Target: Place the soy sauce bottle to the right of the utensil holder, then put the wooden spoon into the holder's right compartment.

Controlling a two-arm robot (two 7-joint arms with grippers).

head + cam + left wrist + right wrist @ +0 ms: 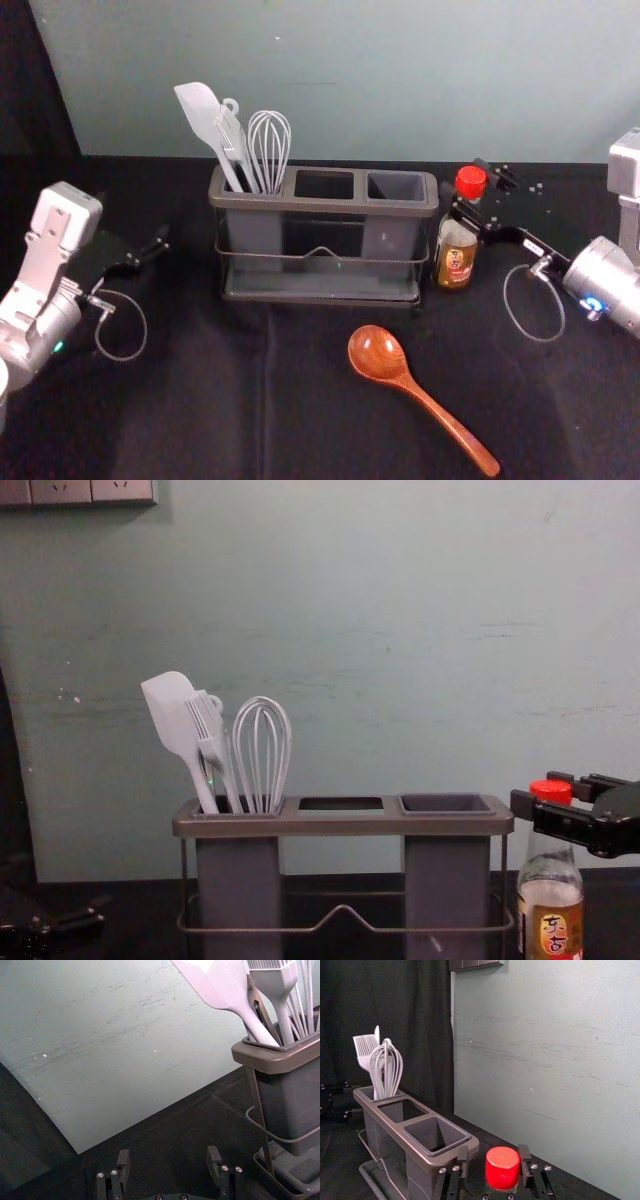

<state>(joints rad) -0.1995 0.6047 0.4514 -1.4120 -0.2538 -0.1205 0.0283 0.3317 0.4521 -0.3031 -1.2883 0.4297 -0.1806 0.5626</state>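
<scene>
In the head view my right gripper (473, 190) stands open around the top of the soy sauce bottle (457, 255). The bottle is upright, close beside the holder's right end. The right wrist view has the red cap (502, 1167) between the spread fingers of my right gripper (494, 1157), with a gap on the holder side. The utensil holder (330, 206) has white utensils in its left compartment; its right compartment (435, 1134) is empty. The wooden spoon (377, 352) lies in front, bowl toward the holder. My left gripper (150, 252), left of the holder, is open (168, 1157).
A pale wall (400, 680) rises behind the dark-covered table (220, 400). The holder's wire rail (345, 910) runs along its front. A white spatula (175, 715) and a whisk (262, 750) stick up high from the left compartment.
</scene>
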